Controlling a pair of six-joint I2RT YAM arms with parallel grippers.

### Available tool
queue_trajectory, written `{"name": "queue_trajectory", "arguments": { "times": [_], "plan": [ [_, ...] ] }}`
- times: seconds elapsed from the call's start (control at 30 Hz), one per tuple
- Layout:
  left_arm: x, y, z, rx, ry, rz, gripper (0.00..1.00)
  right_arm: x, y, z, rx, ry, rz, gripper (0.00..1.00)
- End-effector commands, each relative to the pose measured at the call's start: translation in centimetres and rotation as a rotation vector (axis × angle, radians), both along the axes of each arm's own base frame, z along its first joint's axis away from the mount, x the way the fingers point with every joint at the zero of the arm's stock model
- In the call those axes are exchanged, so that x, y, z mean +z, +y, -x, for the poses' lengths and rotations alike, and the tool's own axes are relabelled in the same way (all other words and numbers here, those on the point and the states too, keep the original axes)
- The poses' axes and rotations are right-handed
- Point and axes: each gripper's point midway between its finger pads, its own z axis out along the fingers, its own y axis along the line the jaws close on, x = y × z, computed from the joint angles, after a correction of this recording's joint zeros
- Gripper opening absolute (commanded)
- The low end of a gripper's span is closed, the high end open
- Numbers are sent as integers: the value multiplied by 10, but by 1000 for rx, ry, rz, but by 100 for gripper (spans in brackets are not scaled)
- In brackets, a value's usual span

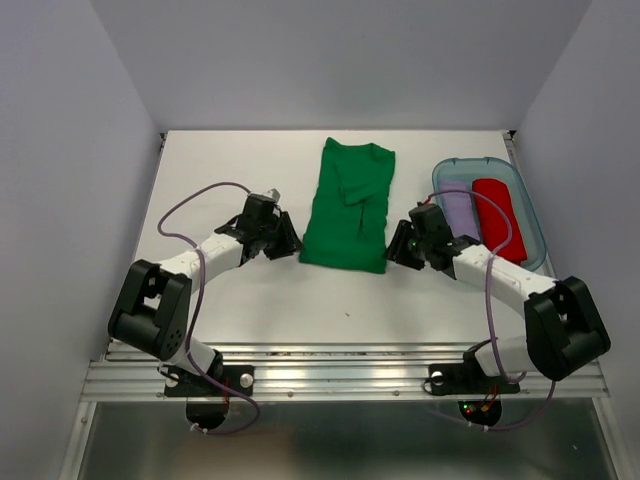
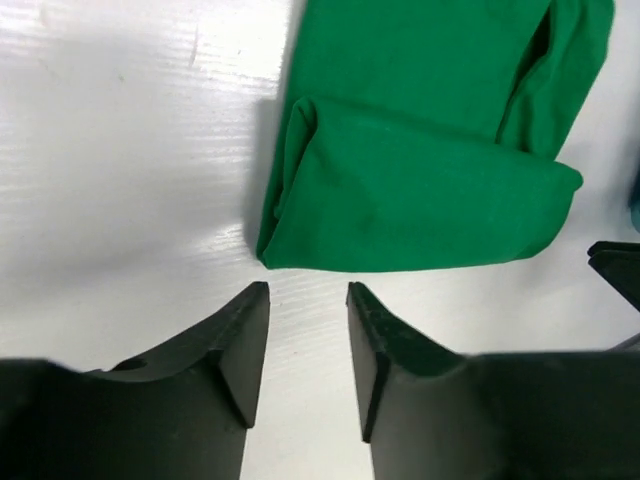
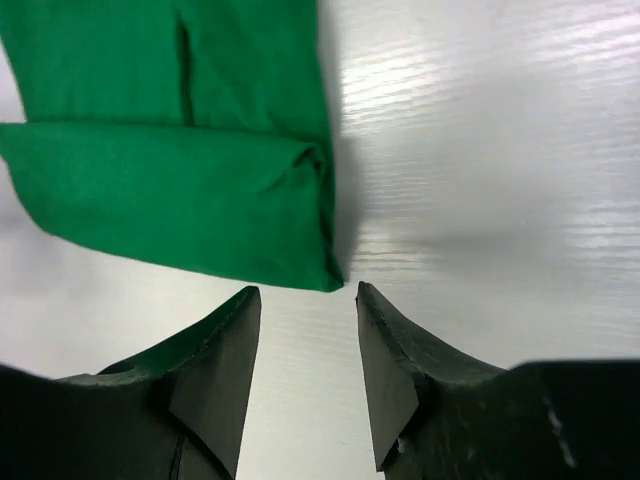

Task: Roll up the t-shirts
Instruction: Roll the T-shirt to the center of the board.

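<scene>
Starting nearest you: the left claw (image 2: 308,290) and the right claw (image 3: 308,290) each stand parted and empty. They sit just short of the near corners of the green shirt (image 1: 350,210) and don't touch it. The shirt lies mid-worktop (image 1: 230,160), folded into a long strip, with its near end turned over into one thick, loose fold.

Expect light, limp cloth. It will likely sag, slide layer on layer, and fall open if you pinch only the top ply. I'd take it at both outer ends of that doubled near edge, jaws low, catching every layer, and keep the two sides level so the roll stays straight.

Beyond the fold, the strip lies flat to its far end. Far right, a bin (image 1: 480,160) holds a lilac shirt (image 1: 457,212) and a red shirt (image 1: 498,215), probably just as soft.
</scene>
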Motion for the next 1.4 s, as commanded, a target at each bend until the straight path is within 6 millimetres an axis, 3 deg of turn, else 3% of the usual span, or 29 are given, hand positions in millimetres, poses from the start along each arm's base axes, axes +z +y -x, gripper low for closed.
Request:
{"name": "queue_trajectory", "arguments": {
  "times": [0.0,0.13,0.4,0.6,1.0,1.23,1.37],
  "plan": [
    [-22,9,14,26,65,-25,56,-14,-14,5,-20,42,26,50],
    [-29,8,16,30,73,-11,59,-15,0,9,26,58,-41,52],
    [-43,6,17,24,87,-6,47,-30,14,15,67,98,-108,49],
    [-51,6,18,22,99,-14,39,-42,11,24,72,131,-97,43],
    [-49,0,11,25,75,20,39,-56,11,24,77,161,-79,42],
    [-52,-1,8,20,79,13,32,-61,11,22,75,173,-71,24],
    [-53,-1,8,23,80,17,30,-62,10,22,70,174,-69,24]
  ]
}}
